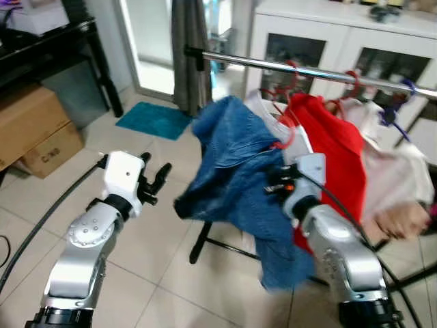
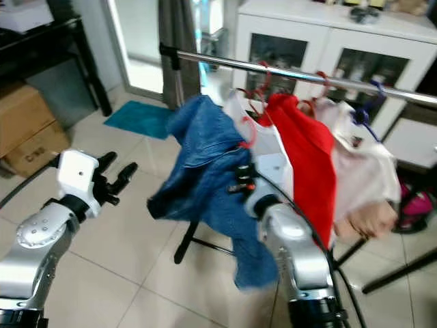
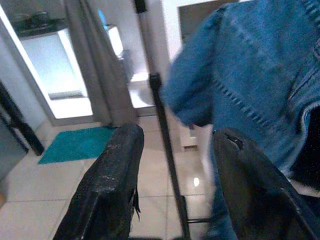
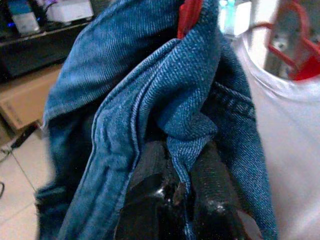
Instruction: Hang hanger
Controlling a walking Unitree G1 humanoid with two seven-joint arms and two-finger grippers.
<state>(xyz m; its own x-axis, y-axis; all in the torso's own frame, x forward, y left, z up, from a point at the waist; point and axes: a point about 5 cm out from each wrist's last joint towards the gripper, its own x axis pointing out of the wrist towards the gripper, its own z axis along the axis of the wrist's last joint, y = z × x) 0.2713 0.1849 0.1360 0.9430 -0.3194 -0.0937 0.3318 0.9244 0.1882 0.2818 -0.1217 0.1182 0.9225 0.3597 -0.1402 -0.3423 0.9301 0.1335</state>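
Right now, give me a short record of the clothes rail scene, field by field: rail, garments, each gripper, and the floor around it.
rail: silver metal rail, horizontal, in front of a white glass-door cabinet
garments: blue denim jacket on a red hanger, beside a white shirt, a red garment and a pale pink garment
right gripper: shut on denim fold
left gripper: open, apart from the jacket
floor: teal mat, cardboard boxes on the left
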